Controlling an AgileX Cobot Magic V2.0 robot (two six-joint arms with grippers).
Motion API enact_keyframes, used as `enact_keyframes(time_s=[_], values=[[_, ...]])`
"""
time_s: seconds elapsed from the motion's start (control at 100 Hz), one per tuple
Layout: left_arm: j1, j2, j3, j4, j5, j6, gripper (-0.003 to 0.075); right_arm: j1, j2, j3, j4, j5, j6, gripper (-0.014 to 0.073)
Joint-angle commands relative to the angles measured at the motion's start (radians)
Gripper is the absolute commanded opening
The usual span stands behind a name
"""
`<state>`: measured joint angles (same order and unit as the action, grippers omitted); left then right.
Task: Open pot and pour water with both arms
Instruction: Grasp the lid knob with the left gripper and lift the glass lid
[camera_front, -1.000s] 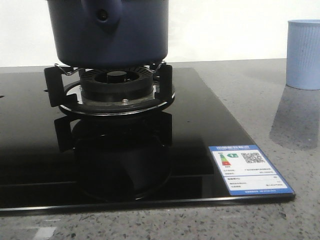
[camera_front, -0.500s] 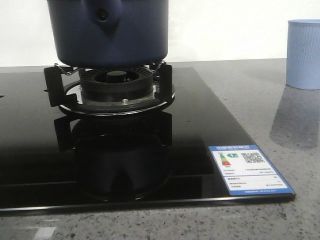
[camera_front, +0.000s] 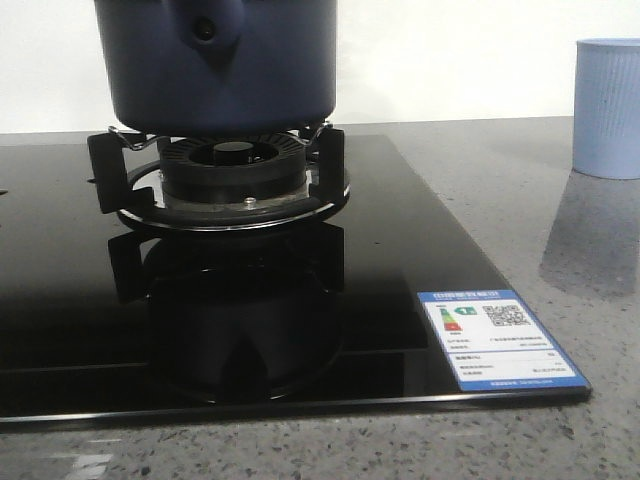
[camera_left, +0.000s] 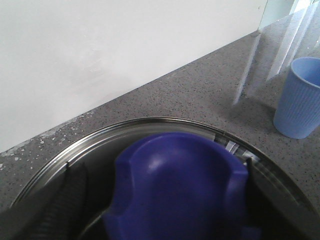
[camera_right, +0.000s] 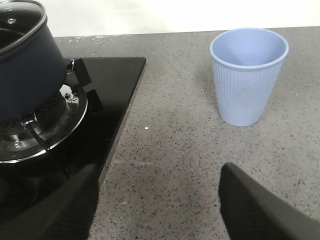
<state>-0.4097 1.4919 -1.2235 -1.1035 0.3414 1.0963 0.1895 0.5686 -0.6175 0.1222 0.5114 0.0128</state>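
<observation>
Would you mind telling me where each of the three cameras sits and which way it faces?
Front: low at the table edge, facing forward at the pot on its burner; no robot parts show.
Left wrist: close above the pot's lid knob; a dark finger shows.
Right wrist: over the counter, facing the cup; the right gripper is open.
All three share pot and cup.

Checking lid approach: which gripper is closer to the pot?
Left. The left gripper is right over the pot lid knob; the right gripper hangs over the counter beside the stove.
</observation>
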Motion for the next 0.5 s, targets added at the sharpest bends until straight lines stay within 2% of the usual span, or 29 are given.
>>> enact_keyframes(time_s=[0.0, 0.19, 0.49], values=[[-0.007, -0.035, -0.036, -0.033, -0.027, 0.006, 0.0483, 0.001, 0.009, -0.039, -0.002, -0.079, -0.013, 0.0463], [-0.007, -0.035, -0.036, -0.033, 0.001, 0.006, 0.0373, 0.001, 0.009, -0.039, -0.004, -0.079, -0.013, 0.0463], [-0.007, -0.062, -0.101, -0.033, 0.066, 0.006, 0.0366, 0.001, 0.009, -0.028, -0.069, -0.121, -0.013, 0.0463]])
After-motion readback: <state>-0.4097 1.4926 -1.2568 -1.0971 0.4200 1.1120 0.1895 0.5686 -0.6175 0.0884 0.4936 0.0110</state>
